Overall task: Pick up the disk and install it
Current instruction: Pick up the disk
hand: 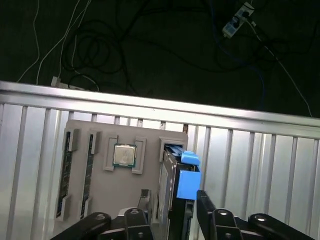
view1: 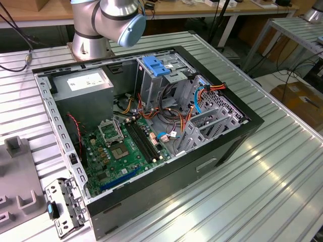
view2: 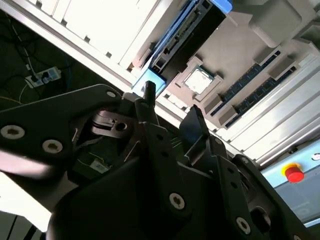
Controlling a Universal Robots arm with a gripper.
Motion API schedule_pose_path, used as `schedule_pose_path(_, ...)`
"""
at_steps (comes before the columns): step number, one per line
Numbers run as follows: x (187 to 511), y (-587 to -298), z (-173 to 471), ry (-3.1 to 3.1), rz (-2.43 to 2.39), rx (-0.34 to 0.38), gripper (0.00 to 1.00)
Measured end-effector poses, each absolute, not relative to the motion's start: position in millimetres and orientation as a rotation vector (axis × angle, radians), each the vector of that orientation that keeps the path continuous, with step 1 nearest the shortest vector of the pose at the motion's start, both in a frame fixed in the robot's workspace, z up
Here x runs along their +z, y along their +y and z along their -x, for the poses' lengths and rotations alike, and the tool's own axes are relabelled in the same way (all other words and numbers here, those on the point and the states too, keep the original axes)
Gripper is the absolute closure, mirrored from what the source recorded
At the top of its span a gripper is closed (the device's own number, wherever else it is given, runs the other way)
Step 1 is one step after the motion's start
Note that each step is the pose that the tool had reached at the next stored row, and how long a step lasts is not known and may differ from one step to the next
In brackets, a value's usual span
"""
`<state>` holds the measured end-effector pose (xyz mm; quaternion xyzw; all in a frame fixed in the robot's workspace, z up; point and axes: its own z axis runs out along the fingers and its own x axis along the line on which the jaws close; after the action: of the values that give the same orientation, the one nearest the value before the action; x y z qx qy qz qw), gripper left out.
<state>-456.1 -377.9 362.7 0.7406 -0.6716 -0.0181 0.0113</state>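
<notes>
Ribbed metal table (hand: 250,150) carries a grey holder tray (hand: 150,132), with dark floor and cables beyond. Disk (hand: 180,180) stands on edge in a tray slot, beside a CPU (hand: 124,155) and memory sticks (hand: 66,170) in their own recesses. My gripper (hand: 174,200) hangs over the disk, fingers (hand: 204,202) spread either side, gripping nothing. I judge pickup not done. Open PC case (view1: 237,136) holds motherboard (view1: 126,146) and wiring, so install all left.

Clear room flanks the upright disk (hand: 182,185); the grey holder (hand: 115,190) hugs its base.
</notes>
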Motion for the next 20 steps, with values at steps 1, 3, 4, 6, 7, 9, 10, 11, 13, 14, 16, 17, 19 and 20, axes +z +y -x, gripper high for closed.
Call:
schedule_pose_path(1, 362.3, -377.9, 456.1, -2.108, -2.299, -0.056, 0.52)
schedule_pose_path(3, 360.8, -377.8, 456.2, -2.137, -2.273, -0.057, 0.46)
schedule_pose_path(4, 359.1, -377.8, 456.2, -2.152, -2.258, -0.057, 0.46)
schedule_pose_path(6, 354.3, -377.9, 456.1, -2.203, -2.210, -0.058, 0.46)
schedule_pose_path(7, 352.3, -377.8, 456.1, -2.230, -2.183, -0.058, 0.46)
schedule_pose_path(9, 349.2, -371.9, 456.1, -2.242, -2.172, -0.058, 0.46)
schedule_pose_path(10, 348.6, -367.5, 456.4, -2.242, -2.172, -0.058, 0.46)
schedule_pose_path(11, 347.4, -363.8, 457.2, -2.242, -2.172, -0.057, 0.46)
schedule_pose_path(13, 345.4, -360.5, 460.7, -2.245, -2.175, -0.052, 0.46)
schedule_pose_path(14, 344.5, -360.3, 463.3, -2.247, -2.177, -0.047, 0.46)
schedule_pose_path(16, 343.2, -360.3, 470.1, -2.252, -2.182, -0.037, 0.46)
schedule_pose_path(17, 342.1, -360.6, 472.5, -2.254, -2.184, -0.033, 0.46)
schedule_pose_path(19, 339.2, -360.9, 472.7, -2.256, -2.185, -0.030, 0.46)
schedule_pose_path(20, 337.9, -360.9, 472.7, -2.261, -2.180, -0.030, 0.46)
